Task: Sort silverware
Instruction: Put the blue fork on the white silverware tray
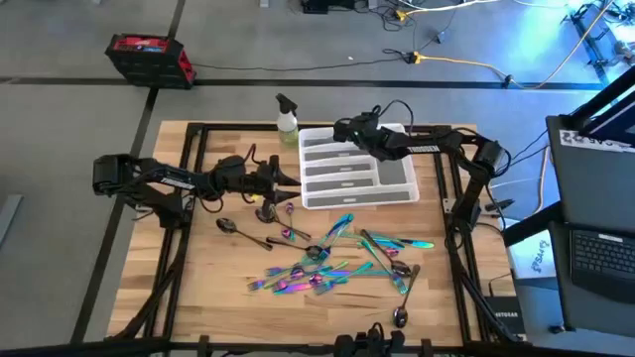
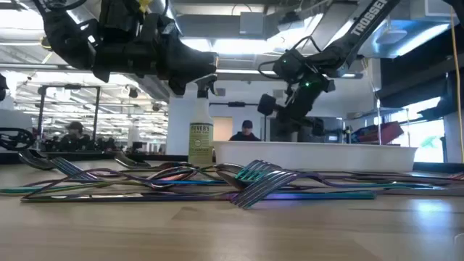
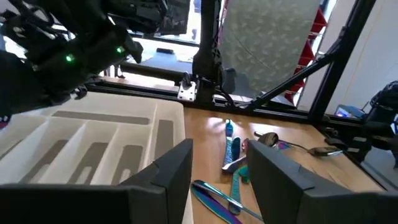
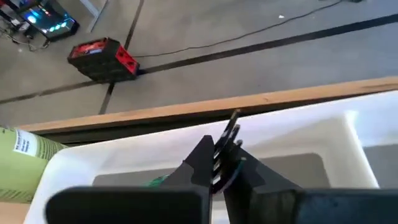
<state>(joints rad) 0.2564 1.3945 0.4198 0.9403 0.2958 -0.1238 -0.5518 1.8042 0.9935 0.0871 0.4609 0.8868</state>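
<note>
Barely under way, we see the right end effector (image 4: 219,163) pinching a fork (image 4: 225,149) over the tray (image 1: 401,185), the left end effector (image 3: 217,171) spread and empty, and the silverware (image 1: 337,263) mostly heaped on the tabletop (image 1: 198,288).

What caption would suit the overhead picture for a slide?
Right gripper holds a fork over the white tray; the left gripper hovers open beside it, silverware scattered below.
</note>
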